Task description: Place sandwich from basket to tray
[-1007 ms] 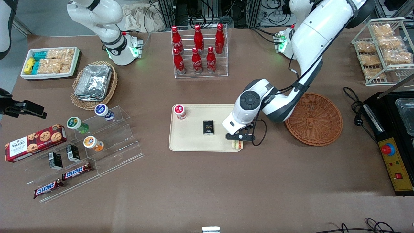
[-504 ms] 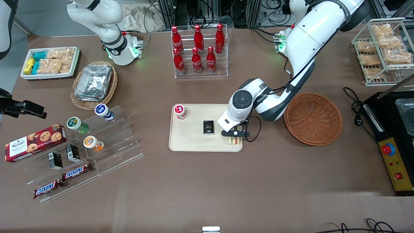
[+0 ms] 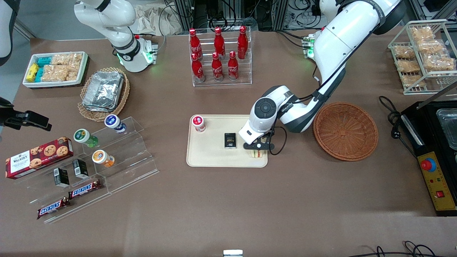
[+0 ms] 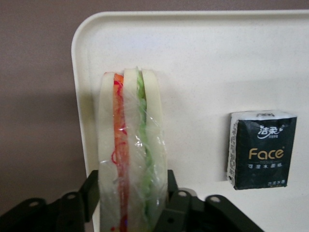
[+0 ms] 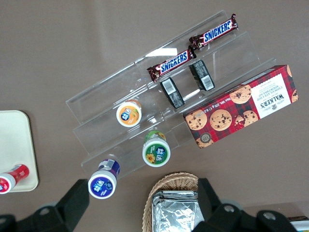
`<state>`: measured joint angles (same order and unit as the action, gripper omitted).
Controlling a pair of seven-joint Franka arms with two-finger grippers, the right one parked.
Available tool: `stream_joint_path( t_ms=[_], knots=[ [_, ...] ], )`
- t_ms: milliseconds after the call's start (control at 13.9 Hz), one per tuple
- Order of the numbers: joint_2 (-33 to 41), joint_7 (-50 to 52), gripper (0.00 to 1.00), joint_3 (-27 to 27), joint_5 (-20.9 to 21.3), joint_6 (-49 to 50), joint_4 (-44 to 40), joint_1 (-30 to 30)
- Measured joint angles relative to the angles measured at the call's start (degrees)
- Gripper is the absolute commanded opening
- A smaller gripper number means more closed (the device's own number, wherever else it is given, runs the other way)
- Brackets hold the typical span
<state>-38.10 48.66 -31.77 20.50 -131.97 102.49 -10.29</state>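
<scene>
Brown tabletop, and the gripper hangs over the tray, letting go of the one sandwich on edge, long axis pointing away from the fingers, on the tray corner toward the emptied basket. One tissue pack sits beside it.

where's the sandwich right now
The sandwich is standing in the opening pincer on the tray, near its corner toward the basket, beside the black tissue pack.
</scene>
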Motion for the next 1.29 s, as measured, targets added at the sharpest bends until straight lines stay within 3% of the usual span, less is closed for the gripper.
stream_joint_path(
  t_ms=[647,1007,1295],
  knots=[
    [2.61,0.21,1.0,0.18,0.1,0.25,-1.8,0.48],
    [11.0,-0.57,1.0,0.28,0.1,7.87,-3.81,6.82],
    [18.35,-10.9,1.0,0.41,-0.68,15.41,-8.28,13.48]
  ],
)
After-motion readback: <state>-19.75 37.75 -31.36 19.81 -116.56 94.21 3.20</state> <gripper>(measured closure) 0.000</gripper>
